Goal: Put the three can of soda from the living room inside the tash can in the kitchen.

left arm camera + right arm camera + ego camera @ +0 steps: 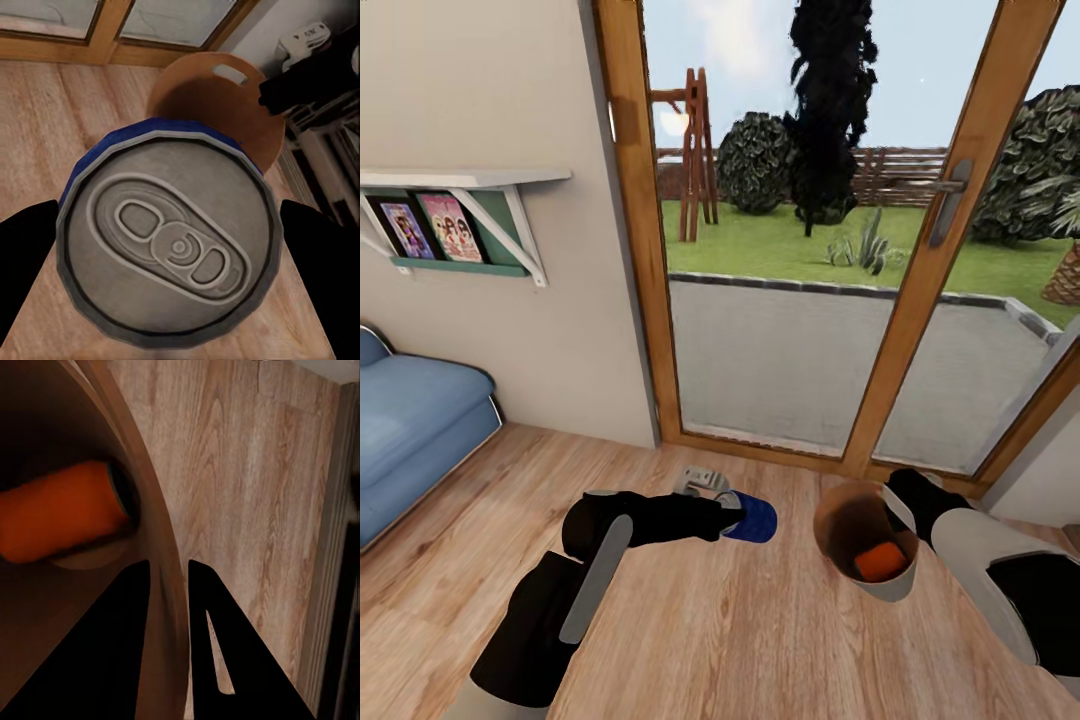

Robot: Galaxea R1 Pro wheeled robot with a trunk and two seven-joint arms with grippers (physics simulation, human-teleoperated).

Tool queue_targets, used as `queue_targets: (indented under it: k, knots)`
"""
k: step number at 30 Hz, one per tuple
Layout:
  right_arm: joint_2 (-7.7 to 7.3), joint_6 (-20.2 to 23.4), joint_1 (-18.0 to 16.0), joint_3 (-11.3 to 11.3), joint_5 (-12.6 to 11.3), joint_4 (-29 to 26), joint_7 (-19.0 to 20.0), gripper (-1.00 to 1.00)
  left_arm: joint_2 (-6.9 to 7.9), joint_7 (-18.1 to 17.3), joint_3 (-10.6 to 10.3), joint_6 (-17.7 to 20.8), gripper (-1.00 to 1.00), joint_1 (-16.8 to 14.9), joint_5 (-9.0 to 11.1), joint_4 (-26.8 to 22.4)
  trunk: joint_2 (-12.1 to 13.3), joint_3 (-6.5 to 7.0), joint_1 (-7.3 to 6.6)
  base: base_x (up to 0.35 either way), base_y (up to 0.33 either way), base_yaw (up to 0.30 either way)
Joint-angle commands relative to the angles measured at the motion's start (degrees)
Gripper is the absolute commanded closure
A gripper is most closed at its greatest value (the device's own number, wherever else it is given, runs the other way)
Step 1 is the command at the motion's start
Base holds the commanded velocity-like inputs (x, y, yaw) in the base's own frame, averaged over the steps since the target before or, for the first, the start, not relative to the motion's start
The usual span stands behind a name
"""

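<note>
Nearest, black matte left arm reaching across pale plank floor (760,640), left gripper (732,512) clamped on dark blue soda can (751,517). From the left wrist view, can (171,244) held lengthwise between dark fingers (319,247) on either side, its round grey lid embossed with an oval pull-tab, blue wall showing as a thin rim behind.

Just beside it toward the right arm, small tapered trash can (828,520), grey outside, wood-toned brown inside, tilted with its mouth facing up toward the head camera. Orange soda can (880,561) lying on its side within. From the right wrist view, right gripper (168,600) pinching the thin curved rim (161,585), one black finger inside and one outside, jaws nearly together on the wall; orange can (60,514) smooth and cylindrical in the shadowed interior.

Farther off, wood-framed glass doors (640,250) with metal handle (950,200), patio and lawn beyond. Blue sofa (410,430) by the beige wall, white shelf (470,180) with picture books above.
</note>
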Motion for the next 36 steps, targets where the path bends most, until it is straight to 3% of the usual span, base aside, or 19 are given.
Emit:
queue_targets:
  k: [1, 20, 29, 36]
  knots:
    - [0.08, 0.04, 0.0, 0.21, 0.55, -0.04, 0.14, 1.0, 0.01, -0.46, 0.0, 0.0, 1.0, 0.0, 0.07, -0.01, 0.41, 0.19, -0.23, 0.0, 0.0, 0.0]
    - [3.77, 0.09, 1.69, 0.44, 1.1, -0.04, 0.13, 1.0, -0.04, -9.58, -0.74, -0.5, 1.0, 0.09, 1.37, 0.05, 1.22, 0.55, -0.67, 0.0, 0.0, 0.0]
    - [5.1, 0.09, 1.76, 0.49, 1.06, -0.04, 0.13, 1.0, -0.05, -10.85, -1.6, -0.57, 1.0, 0.09, 1.7, 0.03, 1.22, 0.55, -0.67, 0.0, 0.0, 0.0]
    - [8.34, 0.45, 1.96, 0.55, 1.11, -0.04, 0.13, 1.0, -0.05, -10.84, -2.6, -1.09, 1.0, 0.09, 1.73, 0.2, 1.22, 0.55, -0.67, 0.0, 0.0, 0.0]
